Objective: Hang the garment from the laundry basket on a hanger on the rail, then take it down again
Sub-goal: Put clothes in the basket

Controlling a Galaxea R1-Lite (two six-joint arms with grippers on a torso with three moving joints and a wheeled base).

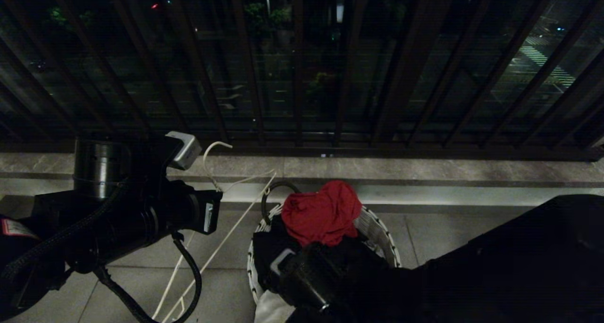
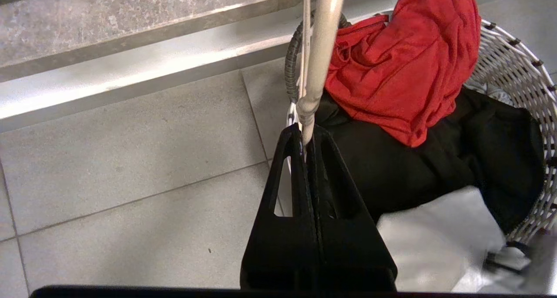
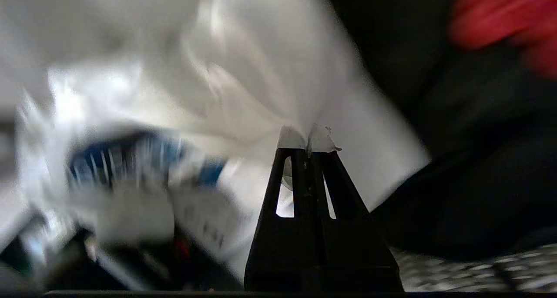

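Night scene on a tiled floor before a dark window railing. The laundry basket, round with a woven white wall, stands on the floor below a stone ledge. Its dark loop handle rises at the rim on the robot's left. A red cloth lies on top of the pile, nearest the ledge; a black garment lies beneath and beside it.

The left claw hangs above the floor just beside the basket, near the loop handle, clenched on the hanger. In the left wrist view both fingers meet around the pale wire neck. In the head view the hook end curves up toward the ledge and the thin wire legs run down across the tiles.

The right claw reaches down into the near side of the basket. Its fingers are pressed together, pinching a fold of the garment, a white T-shirt. The blue chest print shows blurred in the right wrist view. The garment lies in the basket's near part, next to the black garment, and a white corner shows at the near rim in the head view.
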